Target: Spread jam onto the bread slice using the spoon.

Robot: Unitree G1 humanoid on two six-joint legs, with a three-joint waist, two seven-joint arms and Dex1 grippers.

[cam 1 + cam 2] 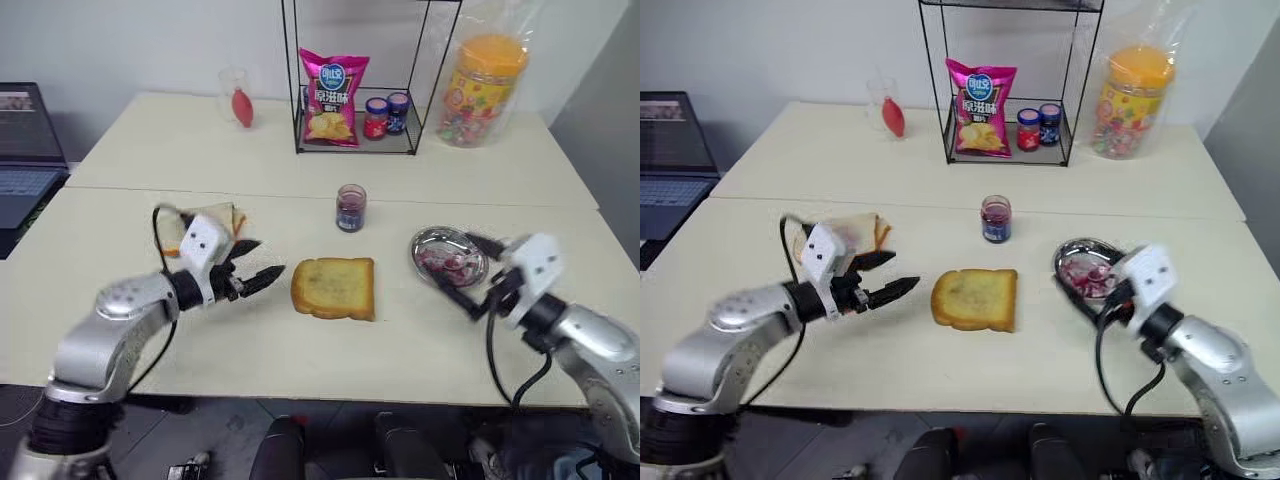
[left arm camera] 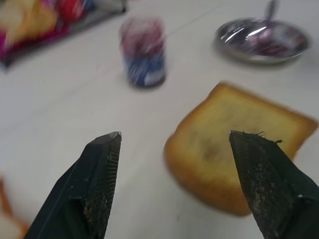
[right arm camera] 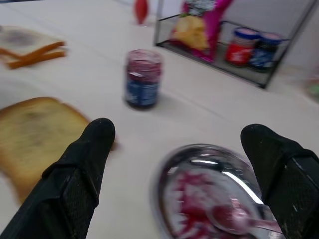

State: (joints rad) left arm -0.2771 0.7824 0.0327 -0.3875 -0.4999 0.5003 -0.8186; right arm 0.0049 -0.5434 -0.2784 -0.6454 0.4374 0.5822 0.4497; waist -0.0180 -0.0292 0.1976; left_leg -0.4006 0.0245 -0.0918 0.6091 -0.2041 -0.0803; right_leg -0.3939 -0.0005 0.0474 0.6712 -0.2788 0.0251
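The bread slice point(image 1: 333, 288) lies flat at the table's middle, golden with a darker crust. My left gripper point(image 1: 262, 262) hovers just to its left, open and empty, pointing at the slice. Behind the slice stands the open jam jar point(image 1: 350, 208) with its blue label. To the right, a round metal dish point(image 1: 428, 243) smeared with red jam holds the spoon point(image 3: 234, 219). My right gripper point(image 1: 470, 272) is at the dish's right side, open, with nothing between its fingers.
A pile of toast slices point(image 1: 222, 222) lies behind my left gripper. At the back stand a wire rack point(image 1: 300, 100) with a chip bag and two small lidded jars, a bagged orange-lidded candy jar point(image 1: 485, 90) and a clear cup point(image 1: 235, 95). A laptop point(image 1: 25, 160) sits far left.
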